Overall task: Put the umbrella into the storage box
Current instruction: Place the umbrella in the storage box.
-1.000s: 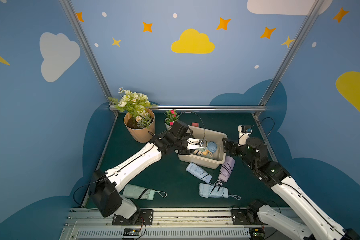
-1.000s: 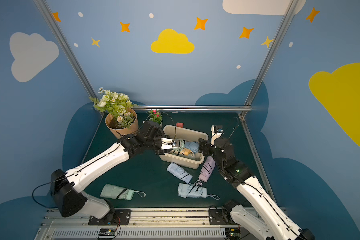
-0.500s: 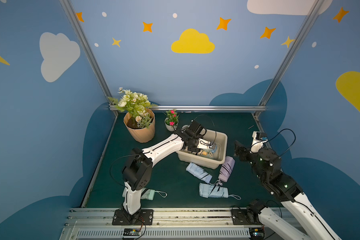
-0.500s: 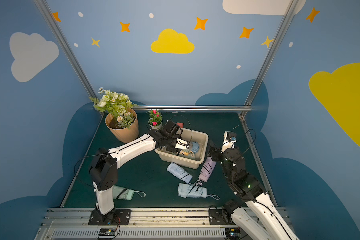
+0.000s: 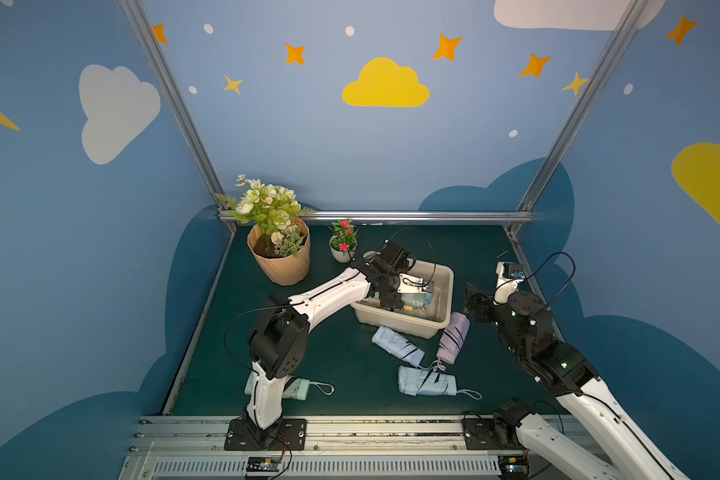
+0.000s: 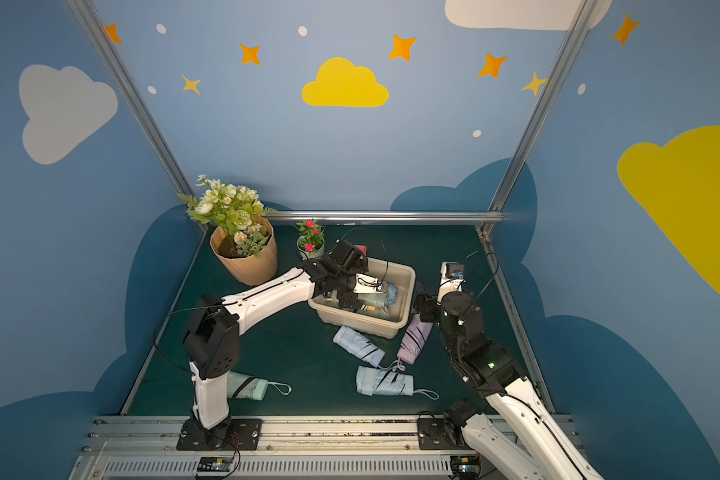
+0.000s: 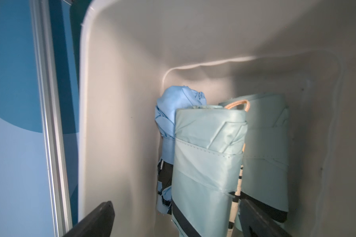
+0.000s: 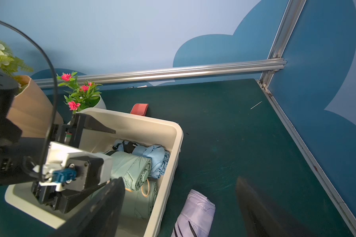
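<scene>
Logged storage box (image 7: pixel 119 102) as smooth cream plastic with a faint satin sheen. Noted umbrella (image 7: pixel 208 164) between fingers (image 7: pixel 95 219) of left gripper (image 7: pixel 176 203) as sage woven cloth, slightly glossy, creased. Listed those fingers as matt black plastic. Recorded blue umbrella (image 7: pixel 173 110) beyond the fingers as crumpled matt cloth.

The storage box (image 5: pixel 393 322) is cream-beige, one umbrella (image 7: pixel 208 156) sage-green, the lilac umbrella (image 5: pixel 453 338) black-striped.
</scene>
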You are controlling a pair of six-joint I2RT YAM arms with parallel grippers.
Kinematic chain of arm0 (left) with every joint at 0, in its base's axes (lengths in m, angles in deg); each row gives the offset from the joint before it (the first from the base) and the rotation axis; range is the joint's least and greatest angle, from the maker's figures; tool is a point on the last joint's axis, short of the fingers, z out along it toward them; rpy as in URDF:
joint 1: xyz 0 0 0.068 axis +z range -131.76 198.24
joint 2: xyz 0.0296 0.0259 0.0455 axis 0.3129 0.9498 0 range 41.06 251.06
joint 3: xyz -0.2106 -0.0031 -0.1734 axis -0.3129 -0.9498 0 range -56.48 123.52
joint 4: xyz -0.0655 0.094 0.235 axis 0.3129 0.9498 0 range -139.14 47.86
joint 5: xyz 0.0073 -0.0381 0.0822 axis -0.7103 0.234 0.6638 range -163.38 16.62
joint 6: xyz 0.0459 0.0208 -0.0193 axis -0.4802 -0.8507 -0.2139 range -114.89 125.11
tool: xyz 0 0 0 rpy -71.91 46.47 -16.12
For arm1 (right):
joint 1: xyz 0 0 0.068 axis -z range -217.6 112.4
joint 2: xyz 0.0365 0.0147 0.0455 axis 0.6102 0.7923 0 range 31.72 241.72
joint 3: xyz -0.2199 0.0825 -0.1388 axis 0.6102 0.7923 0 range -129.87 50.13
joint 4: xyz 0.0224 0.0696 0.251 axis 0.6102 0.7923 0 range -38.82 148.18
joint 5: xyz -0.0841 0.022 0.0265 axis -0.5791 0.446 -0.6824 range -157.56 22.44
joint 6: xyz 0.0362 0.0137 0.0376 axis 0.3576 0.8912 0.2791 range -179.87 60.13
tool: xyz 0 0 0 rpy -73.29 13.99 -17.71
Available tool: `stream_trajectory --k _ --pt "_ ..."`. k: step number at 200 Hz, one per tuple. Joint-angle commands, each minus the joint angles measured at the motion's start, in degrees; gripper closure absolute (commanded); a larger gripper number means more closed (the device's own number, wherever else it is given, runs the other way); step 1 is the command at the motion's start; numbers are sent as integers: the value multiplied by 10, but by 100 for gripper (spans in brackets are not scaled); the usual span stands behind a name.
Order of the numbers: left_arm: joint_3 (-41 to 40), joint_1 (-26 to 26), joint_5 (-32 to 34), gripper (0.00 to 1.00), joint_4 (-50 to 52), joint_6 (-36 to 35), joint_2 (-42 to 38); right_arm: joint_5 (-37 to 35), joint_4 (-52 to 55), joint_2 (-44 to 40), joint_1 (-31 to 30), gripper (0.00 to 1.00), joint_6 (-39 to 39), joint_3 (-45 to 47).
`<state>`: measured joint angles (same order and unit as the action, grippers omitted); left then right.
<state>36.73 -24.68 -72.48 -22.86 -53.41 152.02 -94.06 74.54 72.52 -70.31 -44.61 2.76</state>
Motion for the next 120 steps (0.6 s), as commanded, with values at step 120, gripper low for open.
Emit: stream_trajectory --k 120 --pt "-291 35 181 0 -250 509 -437 219 -67 89 -3 10 -51 -35"
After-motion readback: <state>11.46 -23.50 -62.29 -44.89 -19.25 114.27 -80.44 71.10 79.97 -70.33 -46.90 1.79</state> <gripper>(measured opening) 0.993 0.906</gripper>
